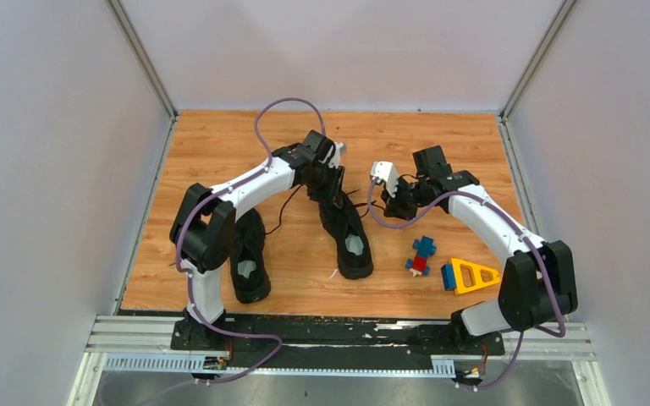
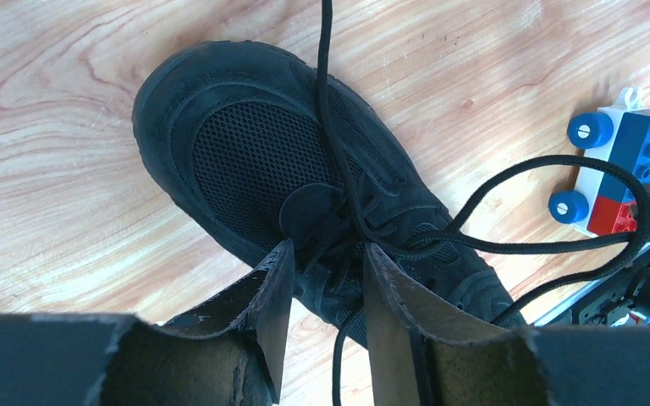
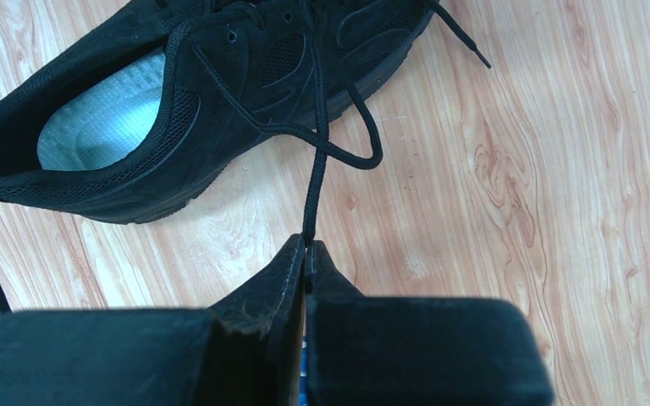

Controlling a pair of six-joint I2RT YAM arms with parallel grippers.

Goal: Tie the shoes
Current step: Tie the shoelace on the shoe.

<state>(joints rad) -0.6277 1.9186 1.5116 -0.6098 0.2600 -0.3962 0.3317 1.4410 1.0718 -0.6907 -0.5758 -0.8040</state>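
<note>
Black shoe toe away from me, my right claw clenched on its lace just right of it, my left claw released, fingers astride its laces, second shoe left of it, blocks right of it

Black sneakers: 2. Centre shoe; second shoe, left of centre shoe.
Toys: 2. Blue-red block car, yellow triangle, both right of centre shoe.
Robot arms: 2. Left arm, right arm, flanking centre shoe.
</note>
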